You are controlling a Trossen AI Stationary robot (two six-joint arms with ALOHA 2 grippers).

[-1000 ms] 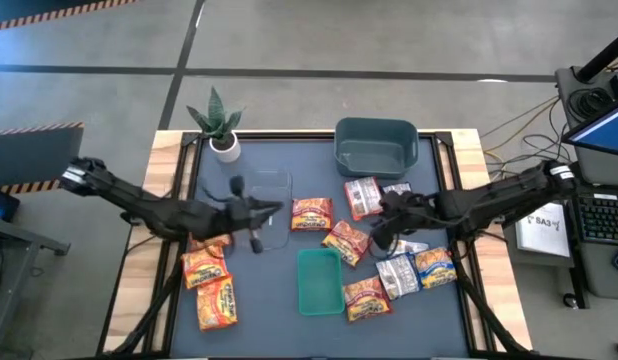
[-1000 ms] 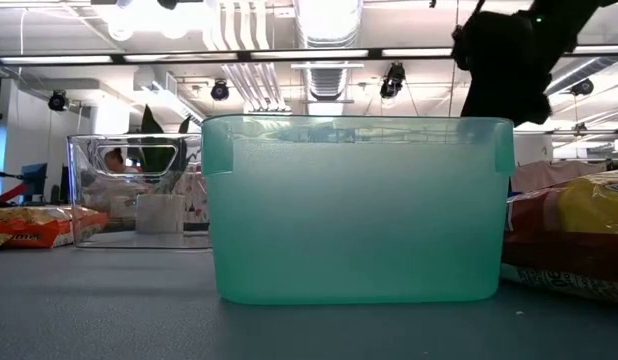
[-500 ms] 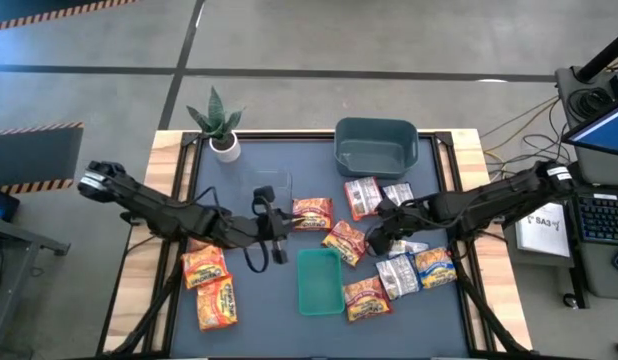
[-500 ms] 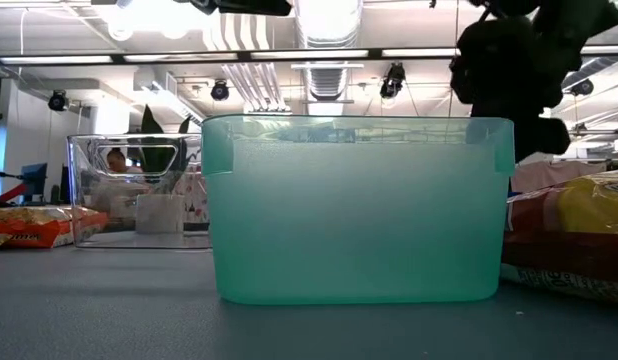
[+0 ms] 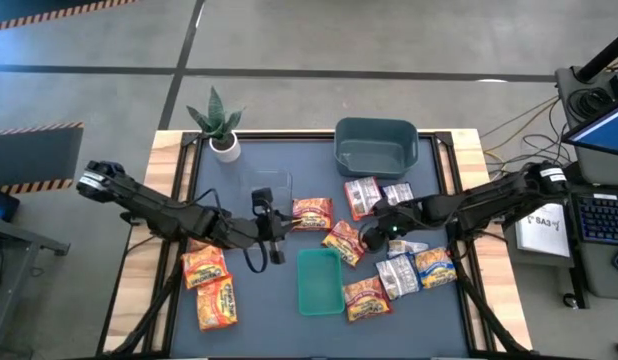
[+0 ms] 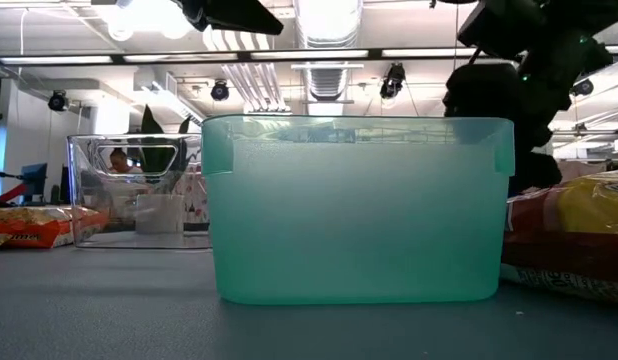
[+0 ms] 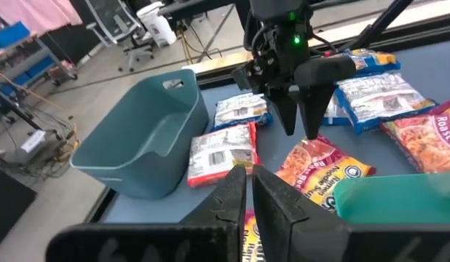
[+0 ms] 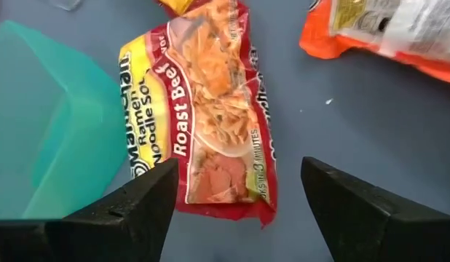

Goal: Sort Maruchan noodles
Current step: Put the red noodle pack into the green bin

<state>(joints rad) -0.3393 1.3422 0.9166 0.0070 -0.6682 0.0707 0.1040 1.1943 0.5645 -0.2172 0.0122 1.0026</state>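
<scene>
Right end effector point(image 5: 370, 238), jaws now spread wide and empty, has come down to hover over a red-and-yellow flat plastic Roast Beef ramen packet point(image 8: 210, 124) beside the translucent green bin point(image 5: 319, 281); pickup appears imminent. Left end effector point(image 5: 276, 243) is still over the clear bin point(image 5: 272, 192), shut, holding nothing. Counter point(image 5: 259, 320) count: roughly six orange-red packets, four silver or blue.

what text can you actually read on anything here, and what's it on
"Maruchan Ramen Noodle Soup", "Roast Beef", "Cooks in 3 minutes": red and yellow packet under the right gripper.
"Roast": packet at the picture's edge, left wrist view.
"Noodle Soup", partly legible: orange packet.
Print on the silver-grey packets is too blurred to read.
</scene>
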